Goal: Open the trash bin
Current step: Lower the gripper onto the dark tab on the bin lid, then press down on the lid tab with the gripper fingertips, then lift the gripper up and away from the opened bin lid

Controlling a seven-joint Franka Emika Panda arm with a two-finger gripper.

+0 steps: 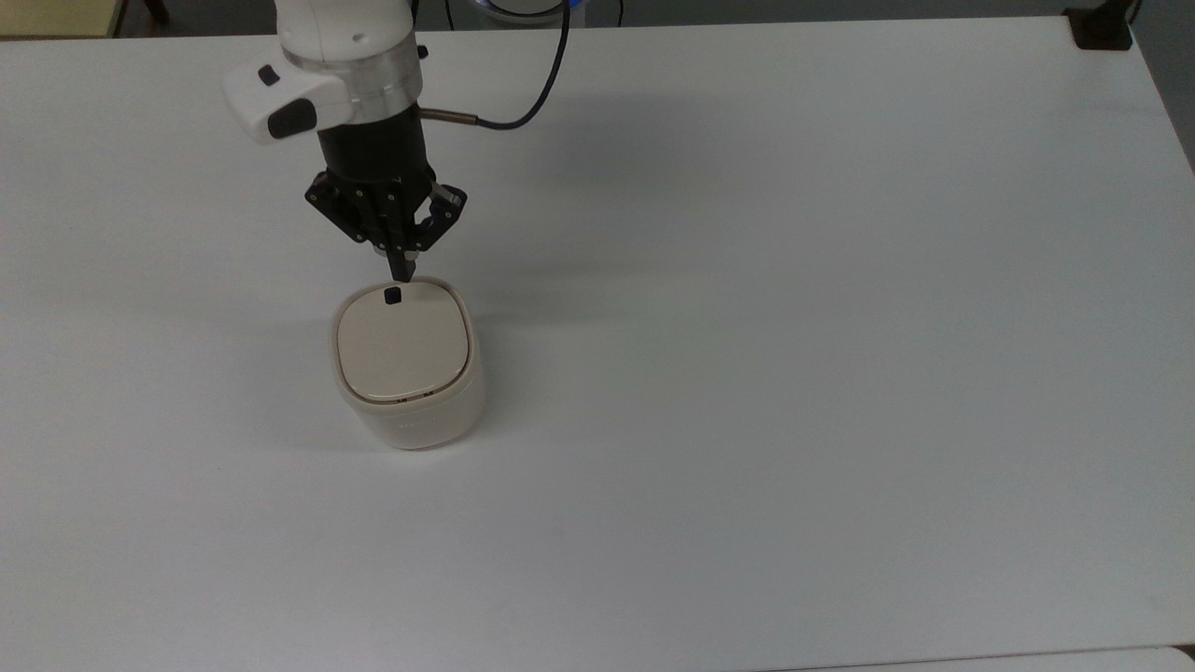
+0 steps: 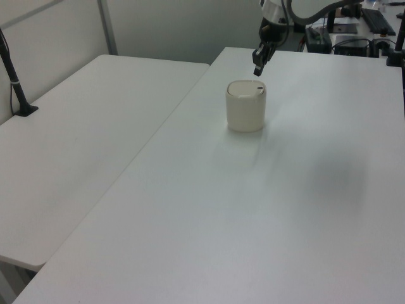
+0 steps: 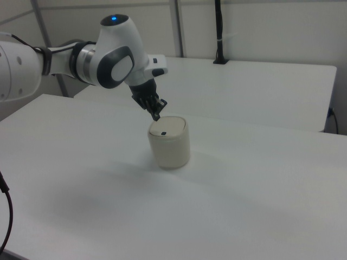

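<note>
Table [image 1: 794, 373]: a wide white table carried the scene; in the left view a second white table [image 2: 76, 139] stood against it at the 9 o'clock side, and in the right view this second one [image 3: 260, 86] lay behind.
Arm [image 1: 341, 56]: the white robot arm came in from the 12 o'clock edge of the top view and reached down toward the bin; a dark cable [image 1: 532, 93] hung from it in a curve at its 3 o'clock side.
Trash bin [image 1: 411, 411]: the small cream-white bin stood upright on the table, at about 9 o'clock from the centre of the top view, well apart from every table edge. In the left view it [image 2: 245, 111] was at between 1 and 2 o'clock from the centre, and in the right view it [image 3: 170, 146] stood near the middle.
Lid [image 1: 401, 345]: the beige flat lid lay closed on the bin.
Pincer [image 1: 401, 273]: the black pincer pointed downward, its two fingers pressed together into one narrow tip. The tip was over the 12 o'clock rim of the bin, just beside the button. In the left view [image 2: 256, 71] it hung above the bin with a small gap; in the right view [image 3: 156, 116] the tip was close to the lid edge. If it touched the lid, I could not tell.
Button [image 1: 393, 296]: the small black square button sat near the 12 o'clock edge of the lid.
</note>
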